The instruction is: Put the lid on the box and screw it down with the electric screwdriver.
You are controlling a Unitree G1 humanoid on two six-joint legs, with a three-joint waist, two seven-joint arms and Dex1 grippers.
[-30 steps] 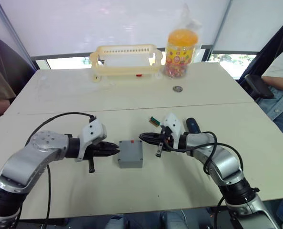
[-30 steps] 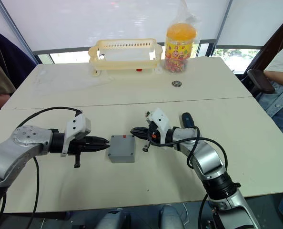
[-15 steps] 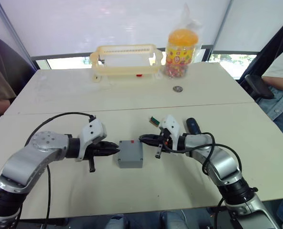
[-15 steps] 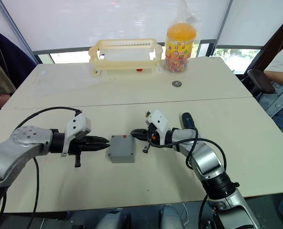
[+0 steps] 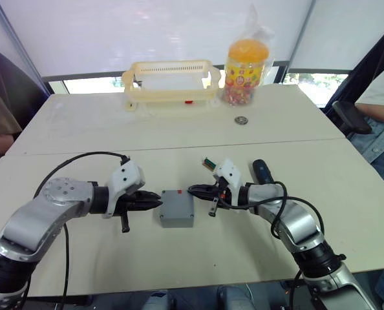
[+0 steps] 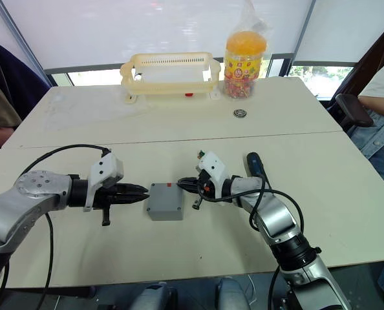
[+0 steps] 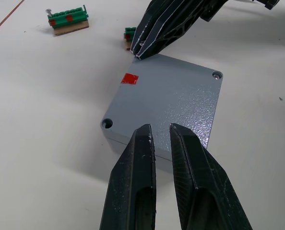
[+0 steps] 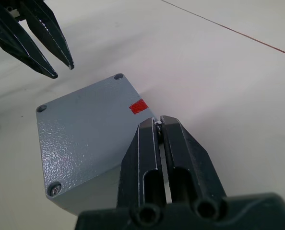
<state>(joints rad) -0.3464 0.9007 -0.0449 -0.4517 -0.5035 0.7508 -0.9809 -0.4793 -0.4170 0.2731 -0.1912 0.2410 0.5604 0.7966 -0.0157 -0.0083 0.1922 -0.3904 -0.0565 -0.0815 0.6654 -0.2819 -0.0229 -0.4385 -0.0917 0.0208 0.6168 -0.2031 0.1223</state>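
Observation:
The grey box (image 5: 177,221) stands mid-table with the flat grey lid (image 7: 166,103) lying on top, a red mark near one edge. My left gripper (image 5: 158,203) hovers at the box's left side, its fingers (image 7: 141,143) a little apart with nothing between them. My right gripper (image 5: 192,189) is at the lid's far right corner, shut, with a tiny pale piece that looks like a screw (image 8: 158,123) pinched at its tips. The black electric screwdriver (image 5: 262,171) lies on the table behind my right forearm.
A cream plastic basket (image 5: 169,81) and a jar of sweets in a bag (image 5: 245,64) stand at the back. A small round metal piece (image 5: 242,120) lies behind the seam. Green terminal blocks (image 7: 68,21) lie near the box. People sit at both table ends.
My right gripper has sunk a little at the box's far right corner. The left gripper and the box have stayed put.

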